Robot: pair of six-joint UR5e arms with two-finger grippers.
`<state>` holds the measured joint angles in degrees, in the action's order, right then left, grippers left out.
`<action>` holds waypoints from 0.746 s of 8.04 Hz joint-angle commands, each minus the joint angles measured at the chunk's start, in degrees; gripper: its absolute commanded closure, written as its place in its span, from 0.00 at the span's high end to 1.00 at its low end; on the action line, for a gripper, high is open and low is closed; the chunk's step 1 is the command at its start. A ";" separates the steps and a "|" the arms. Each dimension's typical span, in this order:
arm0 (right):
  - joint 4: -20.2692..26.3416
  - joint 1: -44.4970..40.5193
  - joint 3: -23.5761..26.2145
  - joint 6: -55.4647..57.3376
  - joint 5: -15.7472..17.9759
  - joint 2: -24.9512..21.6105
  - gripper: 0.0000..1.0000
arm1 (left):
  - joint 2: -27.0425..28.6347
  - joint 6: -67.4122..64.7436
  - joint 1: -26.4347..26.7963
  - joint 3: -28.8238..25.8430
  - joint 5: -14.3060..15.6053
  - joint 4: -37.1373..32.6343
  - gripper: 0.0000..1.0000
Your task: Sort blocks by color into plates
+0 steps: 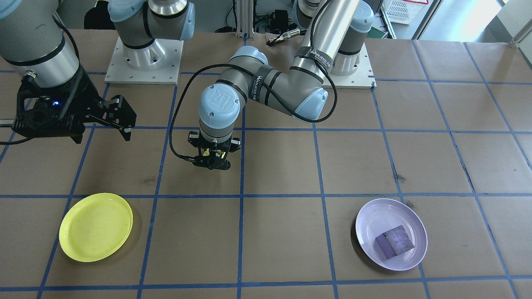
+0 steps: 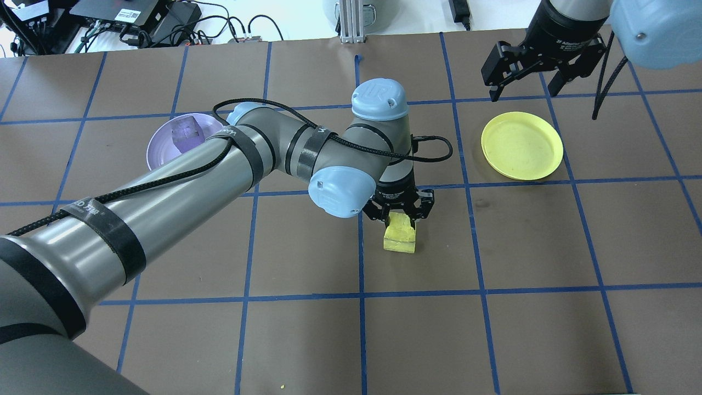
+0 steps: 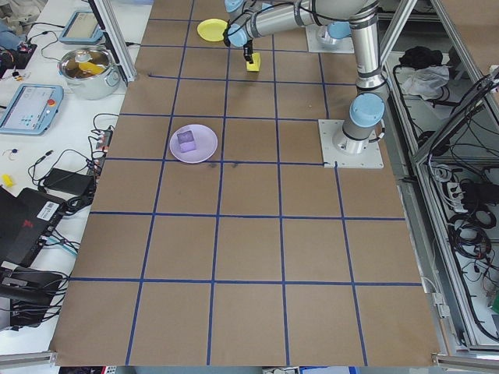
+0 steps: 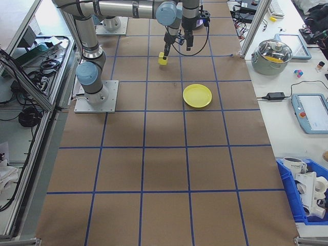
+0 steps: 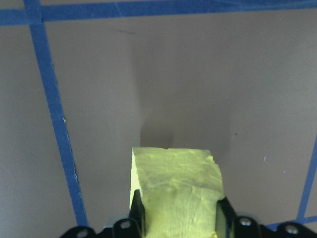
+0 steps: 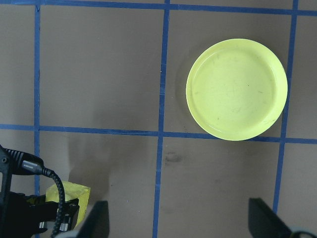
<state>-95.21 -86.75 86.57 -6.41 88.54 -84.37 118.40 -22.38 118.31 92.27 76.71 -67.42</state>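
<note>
My left gripper (image 2: 400,219) is shut on the yellow block (image 2: 400,238), near the middle of the table. In the left wrist view the block (image 5: 176,186) sits between both fingers (image 5: 136,214), close above the brown surface; whether it touches I cannot tell. The purple block (image 1: 395,241) lies in the lavender plate (image 1: 368,216), and the left arm partly covers that plate (image 2: 159,151) in the overhead view. The yellow plate (image 2: 522,145) holds nothing. My right gripper (image 2: 524,90) hangs open and holds nothing, just beyond that plate (image 6: 237,89).
Blue tape lines grid the brown table. The two arm bases stand on white mounting plates (image 1: 143,62) at the robot's edge. A steel pot (image 4: 275,51), tablets and cables sit on side benches off the table.
</note>
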 commanded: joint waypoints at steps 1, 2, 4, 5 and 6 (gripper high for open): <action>-0.07 0.00 0.00 -0.01 0.23 0.08 1.00 | -0.02 3.40 -1.14 0.19 -0.15 4.66 1.00; -0.33 0.09 0.26 -0.01 0.23 0.17 1.00 | -0.02 3.57 -2.37 0.02 0.11 4.75 1.00; 0.28 0.09 0.53 0.08 0.23 0.35 1.00 | -0.71 6.90 -5.44 0.19 0.11 4.67 1.00; 1.33 0.09 1.14 -0.09 -0.03 0.26 1.00 | -1.24 7.70 -7.11 0.28 0.11 4.49 1.00; 1.25 0.09 1.75 -0.53 -0.82 -0.27 1.00 | -1.77 12.32 -8.69 0.37 0.46 4.49 1.00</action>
<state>-94.59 -86.66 87.35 -6.44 88.62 -84.10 117.56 -15.43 112.58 92.50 76.83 -62.84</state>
